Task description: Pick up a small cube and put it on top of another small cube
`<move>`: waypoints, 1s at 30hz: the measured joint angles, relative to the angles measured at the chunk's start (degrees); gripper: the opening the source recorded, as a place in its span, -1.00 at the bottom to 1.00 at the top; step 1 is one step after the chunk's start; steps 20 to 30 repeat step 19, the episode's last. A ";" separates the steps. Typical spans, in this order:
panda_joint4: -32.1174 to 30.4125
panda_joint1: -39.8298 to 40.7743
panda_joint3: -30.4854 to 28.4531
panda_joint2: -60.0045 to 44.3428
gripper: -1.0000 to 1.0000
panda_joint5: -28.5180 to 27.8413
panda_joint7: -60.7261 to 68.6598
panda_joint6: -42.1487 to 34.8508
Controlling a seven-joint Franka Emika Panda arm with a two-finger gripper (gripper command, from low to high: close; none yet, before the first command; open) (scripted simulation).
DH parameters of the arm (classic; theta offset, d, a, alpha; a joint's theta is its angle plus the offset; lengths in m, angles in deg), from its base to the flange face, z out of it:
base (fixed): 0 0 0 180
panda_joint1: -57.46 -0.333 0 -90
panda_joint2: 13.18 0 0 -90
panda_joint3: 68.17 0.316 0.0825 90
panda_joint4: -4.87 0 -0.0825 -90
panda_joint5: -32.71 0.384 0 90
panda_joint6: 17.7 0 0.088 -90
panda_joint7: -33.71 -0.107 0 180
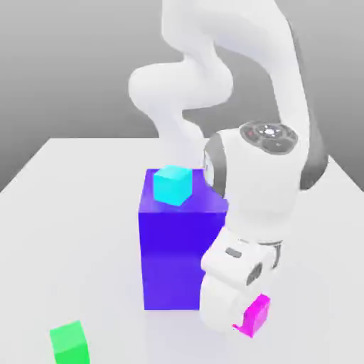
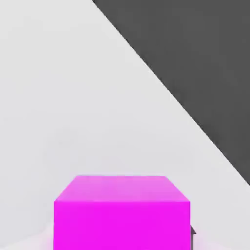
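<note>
The small magenta cube (image 1: 254,316) sits low at my fingers, just beside the tall blue-purple block (image 1: 173,256) on the exterior view's right, and my jaws are closed on it. My white arm (image 1: 249,192) leans over the block's right flank, so that side is tight. The white table (image 1: 85,185) lies open toward the exterior view's left, where a green cube (image 1: 70,343) rests near the front edge. A cyan cube (image 1: 173,185) stands on top of the block. From my hand camera the magenta cube (image 2: 122,212) looms close, with bare table (image 2: 73,97) running to a slanting edge against dark ground.
</note>
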State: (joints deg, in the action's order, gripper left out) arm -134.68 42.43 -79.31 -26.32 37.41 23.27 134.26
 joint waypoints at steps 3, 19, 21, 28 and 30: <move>0.75 3.78 -4.84 0.81 -1.00 1.64 -4.72 -1.81; 5.17 12.35 -11.26 -3.20 1.00 7.34 -11.80 -2.87; 5.17 12.35 -11.26 -3.20 1.00 7.34 -11.80 -2.87; 5.17 12.35 -11.26 -3.20 1.00 7.34 -11.80 -2.87; 5.17 12.35 -11.26 -3.20 1.00 7.34 -11.80 -2.87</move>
